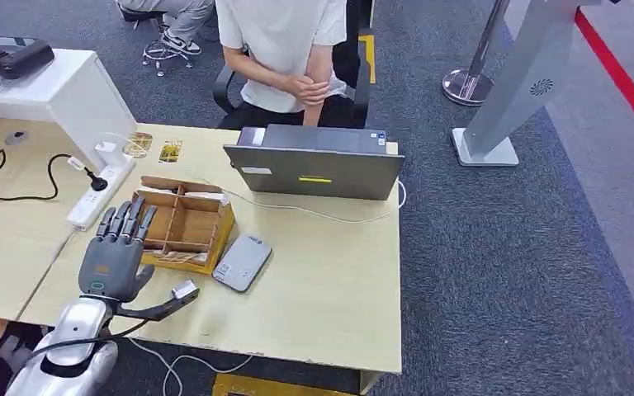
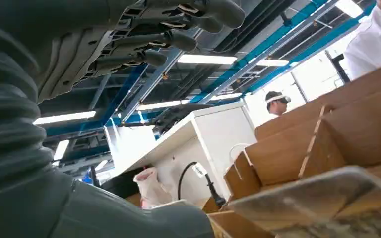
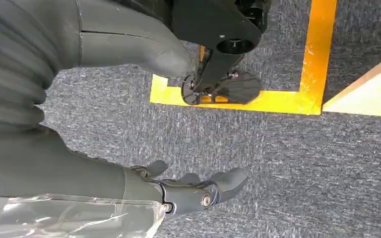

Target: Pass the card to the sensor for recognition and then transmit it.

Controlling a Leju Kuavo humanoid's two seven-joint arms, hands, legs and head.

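A wooden divided box (image 1: 183,221) stands on the table (image 1: 330,280), with cards (image 1: 173,257) lying in its near compartment. The grey flat card sensor (image 1: 242,262) lies just right of the box. My left hand (image 1: 117,247) hovers at the box's left near corner, fingers spread and straight, holding nothing. The left wrist view looks up past those fingers (image 2: 178,29) at the box dividers (image 2: 327,134) and a card's edge (image 2: 322,196) close by. My right hand (image 3: 193,191) hangs low over the grey carpet, fingers loosely apart and holding nothing.
An open grey laptop (image 1: 314,169) sits behind the box, and a person sits beyond it. A white power strip (image 1: 99,194) and a black cable lie at left, next to a white cabinet (image 1: 58,91). Two cards (image 1: 155,148) lie at the back. A camera is mounted near my wrist.
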